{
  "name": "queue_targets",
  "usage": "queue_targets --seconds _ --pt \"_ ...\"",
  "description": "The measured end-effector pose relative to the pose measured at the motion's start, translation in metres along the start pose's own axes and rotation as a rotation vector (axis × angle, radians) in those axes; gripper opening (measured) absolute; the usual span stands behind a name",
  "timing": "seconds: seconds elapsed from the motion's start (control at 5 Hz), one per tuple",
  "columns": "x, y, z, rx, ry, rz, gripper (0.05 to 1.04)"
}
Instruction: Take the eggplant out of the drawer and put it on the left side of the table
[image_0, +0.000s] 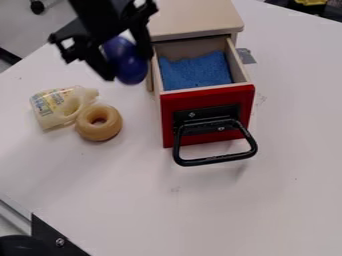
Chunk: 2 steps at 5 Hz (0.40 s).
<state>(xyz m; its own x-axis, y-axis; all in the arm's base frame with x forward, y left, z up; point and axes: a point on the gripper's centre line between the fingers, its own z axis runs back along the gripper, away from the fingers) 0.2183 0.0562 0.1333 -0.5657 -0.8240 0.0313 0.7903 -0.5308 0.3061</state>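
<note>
At the upper left of the camera view, my gripper (127, 62) hangs above the table, shut on the purple eggplant (127, 61). The eggplant is held off the table, just left of the open drawer, with its rounded end pointing down past the fingers. The drawer (208, 95) has a red front and a black handle, and a blue cloth-like piece (195, 71) lies inside it. The white table (113, 185) stretches below and to the left.
Left of the drawer lie a clear bottle with a label (57, 106) and a tan ring (99, 122), close together. The wooden cabinet top (194, 17) stands behind the drawer. A black bracket (53, 240) sits at the table's lower left edge.
</note>
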Motion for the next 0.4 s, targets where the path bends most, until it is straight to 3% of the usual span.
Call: queue_targets --seconds 0.4 --pt "0.009 -0.037 -0.017 -0.122 -0.033 0.023 0.705"
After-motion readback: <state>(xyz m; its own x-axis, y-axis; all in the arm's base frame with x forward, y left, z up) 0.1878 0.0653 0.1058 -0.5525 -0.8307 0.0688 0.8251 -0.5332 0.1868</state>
